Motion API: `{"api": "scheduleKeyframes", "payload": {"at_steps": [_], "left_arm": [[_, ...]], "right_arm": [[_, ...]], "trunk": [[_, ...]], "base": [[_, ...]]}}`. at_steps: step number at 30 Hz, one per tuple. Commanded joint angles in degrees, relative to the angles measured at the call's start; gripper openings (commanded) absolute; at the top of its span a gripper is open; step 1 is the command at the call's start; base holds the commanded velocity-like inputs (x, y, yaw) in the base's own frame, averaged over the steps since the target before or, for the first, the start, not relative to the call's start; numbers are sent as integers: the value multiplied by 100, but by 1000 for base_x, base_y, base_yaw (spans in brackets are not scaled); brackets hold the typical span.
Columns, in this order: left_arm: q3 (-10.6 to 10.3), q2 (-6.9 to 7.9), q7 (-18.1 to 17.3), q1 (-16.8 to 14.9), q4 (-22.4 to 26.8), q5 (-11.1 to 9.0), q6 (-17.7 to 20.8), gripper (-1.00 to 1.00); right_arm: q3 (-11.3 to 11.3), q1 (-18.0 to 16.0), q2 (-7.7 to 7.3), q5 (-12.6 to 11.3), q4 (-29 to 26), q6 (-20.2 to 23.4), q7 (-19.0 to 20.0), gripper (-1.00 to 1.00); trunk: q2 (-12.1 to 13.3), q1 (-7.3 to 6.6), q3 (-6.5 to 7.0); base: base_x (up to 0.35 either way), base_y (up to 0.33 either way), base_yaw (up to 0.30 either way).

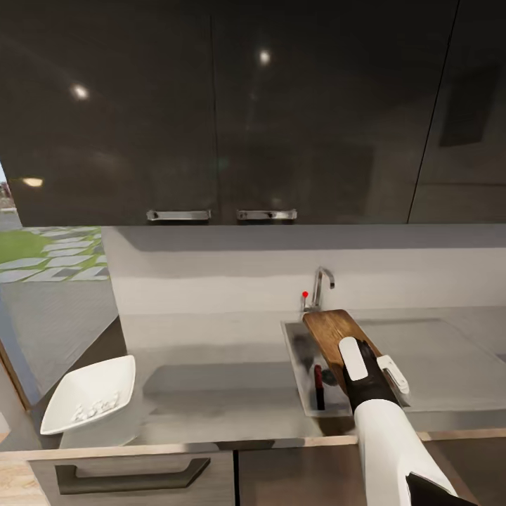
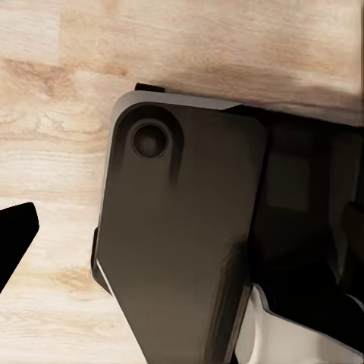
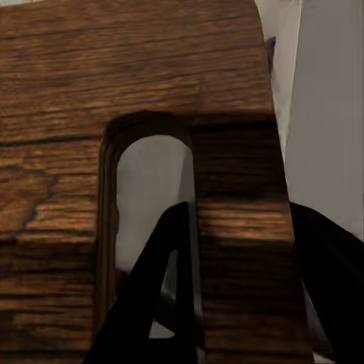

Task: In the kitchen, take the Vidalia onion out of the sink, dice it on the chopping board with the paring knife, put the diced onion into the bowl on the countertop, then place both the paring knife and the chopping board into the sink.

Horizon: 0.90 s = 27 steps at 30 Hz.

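Over the sink (image 1: 299, 351), at the right part of the worktop (image 1: 211, 365), the right hand (image 1: 365, 372) is clamped on the near end of the chopping board (image 1: 336, 330). In the right wrist view one dark finger (image 3: 163, 296) shows through the board's handle slot and another lies against its outer edge. The board sits tilted across the basin, its far end up near the tap (image 1: 320, 288). Below its left edge, the red-handled paring knife (image 1: 318, 386) already lies on the basin floor.

This looks like the last step: the board is being set into the sink. The next move probably calls for lowering it, then letting go once it rests inside. The knife beneath and the tap behind are the things it might catch on.

Near the worktop's left front corner stands the white bowl (image 1: 91, 393), with the diced onion (image 1: 98, 409) inside. The left wrist view looks at wooden floor and a dark part of the robot; whether that hand is apart or together I cannot tell.
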<state>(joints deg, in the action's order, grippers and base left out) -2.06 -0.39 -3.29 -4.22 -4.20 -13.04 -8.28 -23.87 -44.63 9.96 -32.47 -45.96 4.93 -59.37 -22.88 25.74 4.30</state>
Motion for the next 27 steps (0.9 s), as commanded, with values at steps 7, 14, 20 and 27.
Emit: {"api": "scheduleKeyframes", "payload": {"at_steps": [7,14,20,27], "left_arm": [[-23,7,-27,-9,-29,-59,-43,100],[-23,9,-25,-9,-29,-63,-43,100],[-23,12,-28,-9,-29,-62,-43,100],[-23,4,-31,-9,-29,-58,-43,100]], "right_arm": [[-13,-2,4,9,-3,52,2,-100],[-10,-2,4,13,272,37,28,-100],[-12,-2,4,8,332,31,30,-100],[-35,-2,4,1,341,-110,27,-100]], "trunk": [[-4,5,-15],[-4,5,-73],[-4,5,-126],[-4,5,-188]], "base": [[198,-34,28],[17,-1,85],[1,0,87],[65,0,87]]}}
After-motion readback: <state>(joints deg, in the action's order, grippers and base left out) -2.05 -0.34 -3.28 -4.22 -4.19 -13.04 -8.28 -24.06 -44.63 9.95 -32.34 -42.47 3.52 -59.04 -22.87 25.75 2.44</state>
